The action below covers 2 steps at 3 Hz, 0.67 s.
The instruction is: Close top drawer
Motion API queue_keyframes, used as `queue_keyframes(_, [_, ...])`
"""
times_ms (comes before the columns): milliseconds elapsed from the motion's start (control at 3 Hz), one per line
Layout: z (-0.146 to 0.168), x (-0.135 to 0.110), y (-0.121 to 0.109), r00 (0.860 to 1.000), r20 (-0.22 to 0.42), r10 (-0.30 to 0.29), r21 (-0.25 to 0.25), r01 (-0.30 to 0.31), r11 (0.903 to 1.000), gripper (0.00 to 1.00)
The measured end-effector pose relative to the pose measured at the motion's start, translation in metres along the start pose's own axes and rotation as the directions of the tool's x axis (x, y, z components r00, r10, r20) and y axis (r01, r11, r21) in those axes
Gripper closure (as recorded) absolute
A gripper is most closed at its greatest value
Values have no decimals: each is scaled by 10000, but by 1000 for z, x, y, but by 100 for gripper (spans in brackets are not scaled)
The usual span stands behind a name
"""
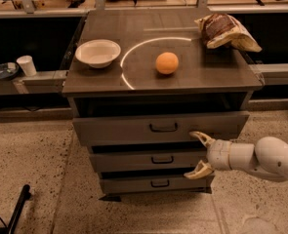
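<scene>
Cream two-finger gripper [198,154] is held with fingers spread wide, nothing gripped, right of the handles, its upper finger over the lower edge of the wide grey top drawer [129,129], which is pulled partly out under the dark cabinet top [221,67]. Guess it's kept in front so the flat panel can just be shoved in, no grab on the small dark bail handle [163,127] needed
</scene>
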<state>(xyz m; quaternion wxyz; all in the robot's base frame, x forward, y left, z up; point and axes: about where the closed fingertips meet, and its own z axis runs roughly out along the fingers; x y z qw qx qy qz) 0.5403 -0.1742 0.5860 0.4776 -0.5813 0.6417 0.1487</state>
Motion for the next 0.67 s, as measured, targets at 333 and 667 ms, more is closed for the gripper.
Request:
queue_keyframes(333, [0, 0, 0, 10000, 1, 0, -1, 0, 10000, 0])
queue_keyframes(667, [0, 0, 0, 10000, 1, 0, -1, 0, 10000, 0])
